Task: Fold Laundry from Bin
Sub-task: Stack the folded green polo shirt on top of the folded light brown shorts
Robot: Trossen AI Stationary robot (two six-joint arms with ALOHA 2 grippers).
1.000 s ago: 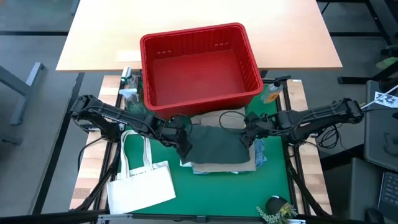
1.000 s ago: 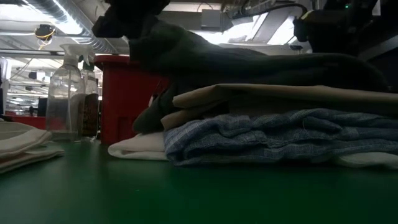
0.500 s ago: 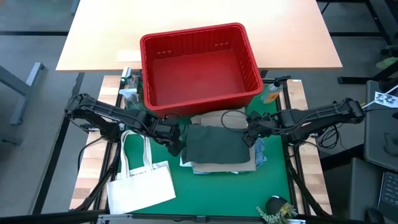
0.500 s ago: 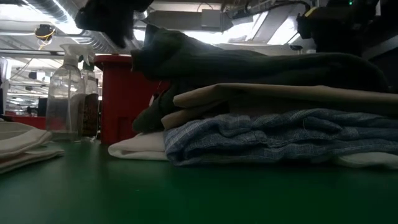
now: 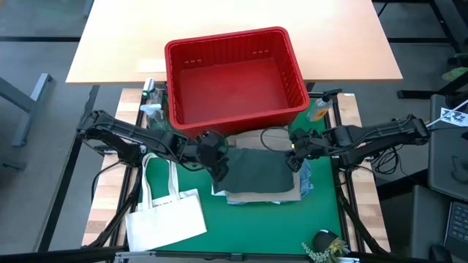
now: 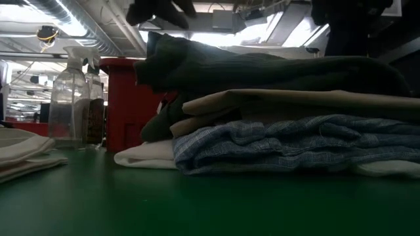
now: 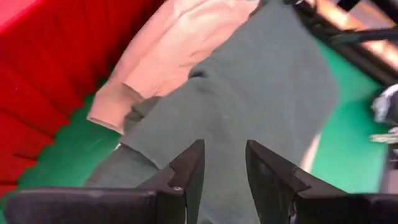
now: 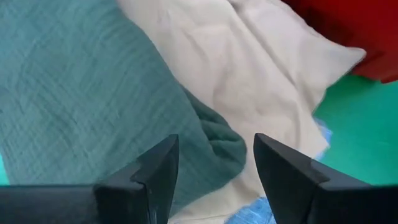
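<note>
The laundry lies in a folded stack on the green mat: a dark green garment (image 5: 256, 169) on top, then beige (image 6: 295, 98), blue-and-white striped (image 6: 295, 141) and white (image 6: 144, 154) pieces. The red bin (image 5: 300, 80) stands just beyond the stack, with no cloth showing in it. My left gripper (image 5: 216, 157) is open and hovers over the green garment's left edge (image 7: 155, 137). My right gripper (image 5: 296, 153) is open over its right edge (image 8: 211, 137), where the beige cloth (image 8: 249, 68) shows.
A flat white tote bag (image 5: 164, 215) lies at the near left of the mat. Spray bottles (image 6: 65, 98) stand left of the bin. A small dark object with greenery (image 5: 325, 245) sits at the near right. The bin's wall (image 7: 37, 74) is close to both grippers.
My left gripper has drawn back toward the table's left edge, then come back over the green garment's left edge, higher than before. The garment's left edge, raised a second ago, has sunk onto the stack.
</note>
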